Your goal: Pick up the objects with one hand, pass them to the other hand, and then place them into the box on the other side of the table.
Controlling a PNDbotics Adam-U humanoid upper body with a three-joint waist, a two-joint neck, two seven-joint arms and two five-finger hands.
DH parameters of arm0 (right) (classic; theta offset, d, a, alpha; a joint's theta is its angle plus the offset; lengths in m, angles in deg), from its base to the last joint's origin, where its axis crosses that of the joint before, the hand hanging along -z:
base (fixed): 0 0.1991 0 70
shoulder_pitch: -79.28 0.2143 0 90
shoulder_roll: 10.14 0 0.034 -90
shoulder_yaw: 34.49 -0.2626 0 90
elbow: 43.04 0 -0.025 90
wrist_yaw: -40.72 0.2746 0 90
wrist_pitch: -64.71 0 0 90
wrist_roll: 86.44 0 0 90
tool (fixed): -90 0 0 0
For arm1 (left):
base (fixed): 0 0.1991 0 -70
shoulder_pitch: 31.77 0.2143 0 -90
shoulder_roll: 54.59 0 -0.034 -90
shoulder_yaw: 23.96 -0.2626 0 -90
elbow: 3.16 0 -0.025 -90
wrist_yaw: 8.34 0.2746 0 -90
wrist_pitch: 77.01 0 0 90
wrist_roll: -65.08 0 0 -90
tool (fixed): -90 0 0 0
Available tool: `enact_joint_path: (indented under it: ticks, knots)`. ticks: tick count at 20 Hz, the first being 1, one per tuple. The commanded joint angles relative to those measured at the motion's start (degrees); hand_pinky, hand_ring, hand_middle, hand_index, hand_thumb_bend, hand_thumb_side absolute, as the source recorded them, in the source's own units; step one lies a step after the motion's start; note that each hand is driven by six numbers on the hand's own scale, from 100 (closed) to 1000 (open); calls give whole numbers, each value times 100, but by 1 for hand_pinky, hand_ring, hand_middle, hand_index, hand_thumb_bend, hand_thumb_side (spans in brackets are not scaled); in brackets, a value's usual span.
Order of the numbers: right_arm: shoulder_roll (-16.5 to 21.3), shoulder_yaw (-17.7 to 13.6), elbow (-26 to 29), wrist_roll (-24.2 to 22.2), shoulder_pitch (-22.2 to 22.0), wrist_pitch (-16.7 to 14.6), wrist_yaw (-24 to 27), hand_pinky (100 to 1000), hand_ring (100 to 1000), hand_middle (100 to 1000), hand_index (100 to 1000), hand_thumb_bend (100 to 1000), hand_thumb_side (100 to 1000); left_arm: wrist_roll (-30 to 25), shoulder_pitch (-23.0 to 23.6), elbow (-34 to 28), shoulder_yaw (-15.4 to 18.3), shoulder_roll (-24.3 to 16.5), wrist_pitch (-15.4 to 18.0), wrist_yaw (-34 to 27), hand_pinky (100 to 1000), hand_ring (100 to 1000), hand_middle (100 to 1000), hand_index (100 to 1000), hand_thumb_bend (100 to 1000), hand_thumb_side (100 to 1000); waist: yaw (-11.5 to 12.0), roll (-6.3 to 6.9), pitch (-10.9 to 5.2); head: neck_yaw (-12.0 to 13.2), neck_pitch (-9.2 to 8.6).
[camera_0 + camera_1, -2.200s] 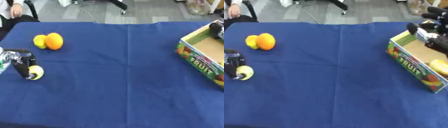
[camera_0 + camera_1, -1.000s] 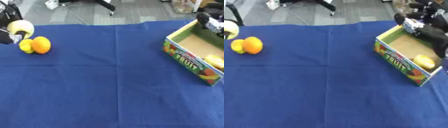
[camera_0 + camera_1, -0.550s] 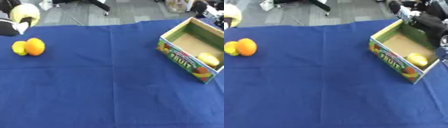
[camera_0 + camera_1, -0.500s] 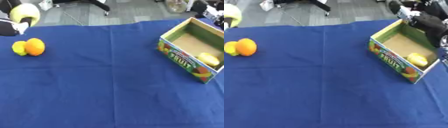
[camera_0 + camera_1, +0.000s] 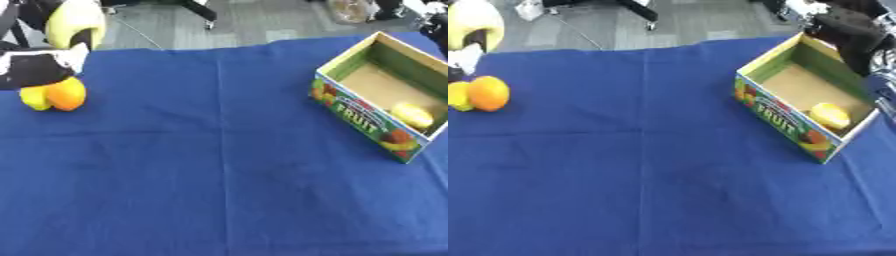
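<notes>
Box [image 5: 365, 119] is my landmark, open side up on the blue tabletop [image 5: 219, 175]. One yellow fruit [image 5: 829, 115] lies inside it, at its near end. Far to the box's left I see my left robot hand [image 5: 39, 67] raised above the cloth, fingers curled round a pale yellow fruit [image 5: 74, 22]. Just below that hand, an orange [image 5: 488, 93] and a small lemon [image 5: 458, 96] sit touching on the cloth. My right robot hand [image 5: 846, 25] is dark behind the box's far end; I cannot tell its finger state.
</notes>
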Motion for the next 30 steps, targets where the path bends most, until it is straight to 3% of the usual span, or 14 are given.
enact_joint_path:
  ticks: [1, 16, 22, 30]
  knots:
    - [223, 42, 109, -159, 181, 29, -30, 715, 845, 894, 948, 503, 292, 297, -25, -15, -39, 149, 169, 239, 604, 464, 431, 450, 100, 100, -11, -91, -196, 0, 29]
    - [3, 992, 109, -1359, 1491, 520, -961, 729, 839, 860, 922, 625, 223, 1565, -219, 1721, -522, 844, 1265, 309, 605, 457, 424, 441, 100, 100, -129, -208, -277, 55, 105]
    - [-68, 1334, 109, -1886, 2068, 732, -1488, 736, 832, 841, 910, 628, 238, 2092, -355, 2247, -558, 1094, 1634, 61, 601, 449, 417, 434, 100, 100, -161, -249, -304, 117, 102]
    - [-202, 1721, 109, -2635, 2501, 1000, -2238, 737, 825, 825, 896, 612, 231, 2841, -496, 2856, -688, 1339, 1946, -287, 601, 444, 413, 430, 100, 121, -172, -284, -293, 128, 94]
